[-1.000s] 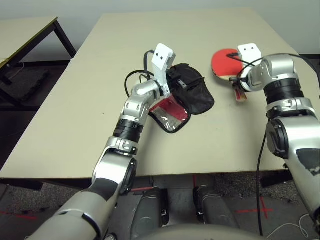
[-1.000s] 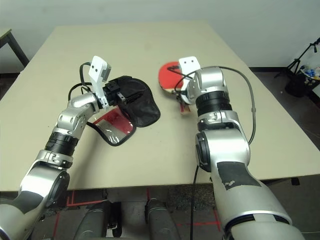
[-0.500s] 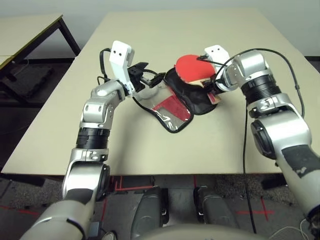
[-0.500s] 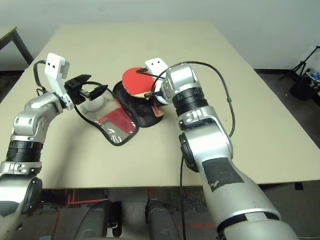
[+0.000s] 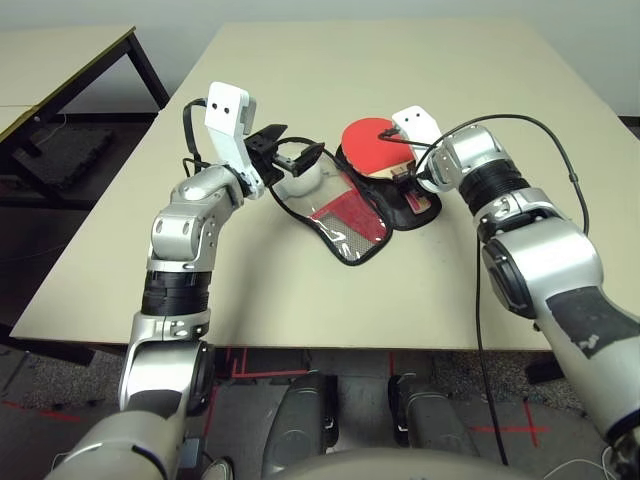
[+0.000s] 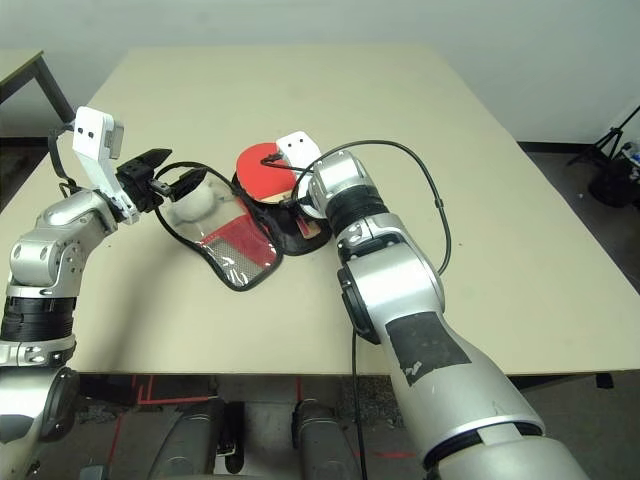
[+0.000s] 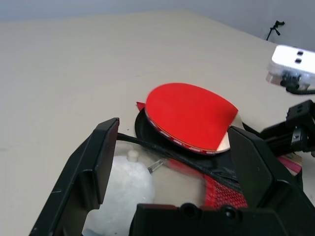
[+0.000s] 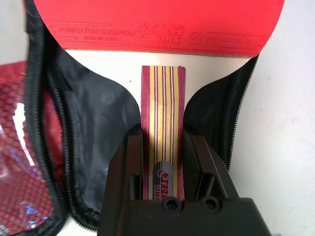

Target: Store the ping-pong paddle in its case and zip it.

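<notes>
The right end effector gripped the striped handle of the ping-pong paddle, its red face lying over the opened case mid-tabletop. The left end effector, fingers spread wide, pointed level beside the case's white pom-pom, holding nothing. Another table stood at far left.

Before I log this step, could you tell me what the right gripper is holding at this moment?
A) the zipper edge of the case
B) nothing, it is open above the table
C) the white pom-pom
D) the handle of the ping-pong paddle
D: in the right wrist view the right gripper has its two fingers clamped on the striped wooden handle of the ping-pong paddle, above the open case.
</notes>
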Motion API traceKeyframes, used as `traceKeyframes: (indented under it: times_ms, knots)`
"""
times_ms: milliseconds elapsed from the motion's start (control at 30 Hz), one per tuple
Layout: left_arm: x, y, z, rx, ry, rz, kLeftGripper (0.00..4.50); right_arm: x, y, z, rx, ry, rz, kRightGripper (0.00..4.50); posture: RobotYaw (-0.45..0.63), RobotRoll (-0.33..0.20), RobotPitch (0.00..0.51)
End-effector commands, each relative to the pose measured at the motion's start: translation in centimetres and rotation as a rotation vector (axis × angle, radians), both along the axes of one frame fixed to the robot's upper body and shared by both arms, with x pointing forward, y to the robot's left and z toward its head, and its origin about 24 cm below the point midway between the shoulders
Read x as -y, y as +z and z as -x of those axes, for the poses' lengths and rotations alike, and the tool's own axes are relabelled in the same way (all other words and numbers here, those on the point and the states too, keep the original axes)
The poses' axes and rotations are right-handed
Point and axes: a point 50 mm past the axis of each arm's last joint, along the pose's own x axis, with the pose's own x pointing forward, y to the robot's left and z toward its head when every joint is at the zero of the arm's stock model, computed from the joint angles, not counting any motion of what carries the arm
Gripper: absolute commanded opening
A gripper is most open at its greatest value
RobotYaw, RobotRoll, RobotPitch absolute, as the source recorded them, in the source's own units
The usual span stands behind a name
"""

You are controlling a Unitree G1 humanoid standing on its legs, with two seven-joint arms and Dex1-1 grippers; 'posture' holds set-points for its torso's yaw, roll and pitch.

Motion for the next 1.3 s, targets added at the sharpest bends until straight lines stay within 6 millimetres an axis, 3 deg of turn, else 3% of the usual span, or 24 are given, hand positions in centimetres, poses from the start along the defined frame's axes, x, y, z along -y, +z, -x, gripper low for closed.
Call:
traceKeyframes:
  times_ms: [33,500,833,867,1033,1167,1300]
  knots:
    - [-0.4,-0.2,0.2,-0.013,0.014,0.000,4.50,-0.8,1.0,-0.3,0.043,0.016,-0.026,1.09,0.16,0.000,0.102]
    - [0.3,-0.4,-0.2,-0.012,-0.001,0.009,4.50,-1.0,0.4,-0.3,0.038,0.021,-0.028,1.09,0.15,0.000,0.096]
    - [-0.4,1.0,-0.9,0.036,0.036,0.025,4.50,-0.5,0.9,-0.1,0.002,-0.025,-0.111,4.20,0.13,0.000,0.084]
    - [-0.8,1.4,-1.1,0.050,0.051,0.024,4.50,-0.3,1.3,-0.2,0.018,-0.019,-0.119,4.48,0.13,0.000,0.080]
    - [-3.2,3.5,-2.0,0.116,0.135,0.017,4.50,1.0,3.8,-0.5,0.109,-0.010,-0.188,4.48,0.12,0.000,0.069]
    - [-7.1,5.4,-2.6,0.164,0.269,-0.001,4.50,3.5,6.5,-0.5,0.256,-0.013,-0.252,4.48,0.11,0.000,0.061]
    - [-10.4,5.3,-2.4,0.135,0.338,-0.047,4.50,5.9,7.9,-0.1,0.438,0.048,-0.210,4.48,0.09,0.000,0.064]
